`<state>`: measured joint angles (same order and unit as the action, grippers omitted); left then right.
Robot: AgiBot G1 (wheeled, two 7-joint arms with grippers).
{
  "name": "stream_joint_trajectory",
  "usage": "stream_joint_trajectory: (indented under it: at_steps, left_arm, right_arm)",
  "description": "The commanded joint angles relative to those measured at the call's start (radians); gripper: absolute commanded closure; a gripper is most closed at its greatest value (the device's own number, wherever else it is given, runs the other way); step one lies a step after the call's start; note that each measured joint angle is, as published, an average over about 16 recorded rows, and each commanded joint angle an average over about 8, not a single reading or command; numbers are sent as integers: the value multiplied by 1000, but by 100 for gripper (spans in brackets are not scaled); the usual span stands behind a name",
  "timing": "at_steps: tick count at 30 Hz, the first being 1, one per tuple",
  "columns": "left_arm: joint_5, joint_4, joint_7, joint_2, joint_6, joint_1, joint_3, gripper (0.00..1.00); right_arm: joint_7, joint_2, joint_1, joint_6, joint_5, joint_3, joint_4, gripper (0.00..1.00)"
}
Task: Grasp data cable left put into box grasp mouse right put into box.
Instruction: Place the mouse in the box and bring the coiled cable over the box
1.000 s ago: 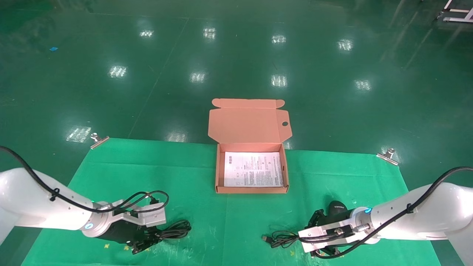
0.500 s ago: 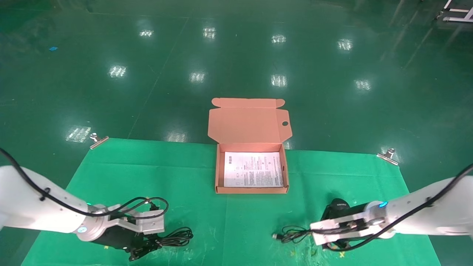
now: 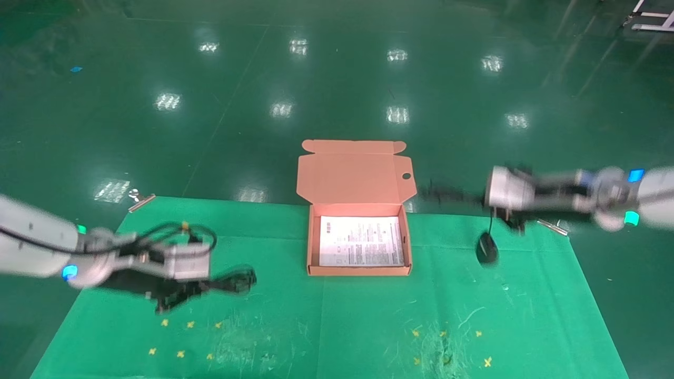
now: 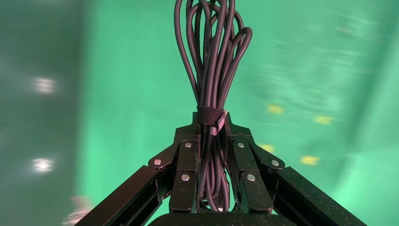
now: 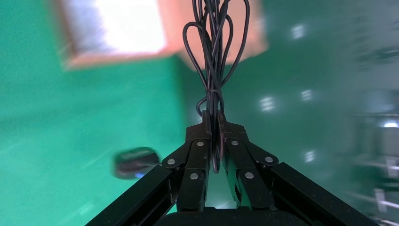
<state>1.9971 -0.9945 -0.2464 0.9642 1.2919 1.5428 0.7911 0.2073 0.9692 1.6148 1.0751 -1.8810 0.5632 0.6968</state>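
Two grippers are both clenched on black wire. Over the green mat's [image 3: 368, 326] left side, the left gripper [image 4: 210, 123] clamps the data cable [image 4: 211, 61] at its strap. Right of the open box [image 3: 358, 271], the right gripper [image 5: 212, 123] pinches the mouse's thin cord [image 5: 214, 42] — the mouse [image 3: 486, 248] dangles below it, off the mat.

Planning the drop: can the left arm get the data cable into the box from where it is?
Probably yes. The left tool is shut on the data cable, lifted over the mat, and the box stands open with nothing between them.
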Motion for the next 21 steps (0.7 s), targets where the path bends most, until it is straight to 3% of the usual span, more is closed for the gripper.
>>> stream_joint_trajectory:
  at_steps: [1,8,21]
  left_arm:
    - [30,-51,-33,-9,2,30,0,100]
    - [108,-69,-59,58,-93,110,-10,100]
    - [218,129,17,211,-312,240,-10,100]
  right_arm:
    - [-8,3,44,-15,14,-19,-8,100]
    - [-1,92,157,-38,81,-60,-35,100]
    - [45,285,265,-124,142,-89,-157,100]
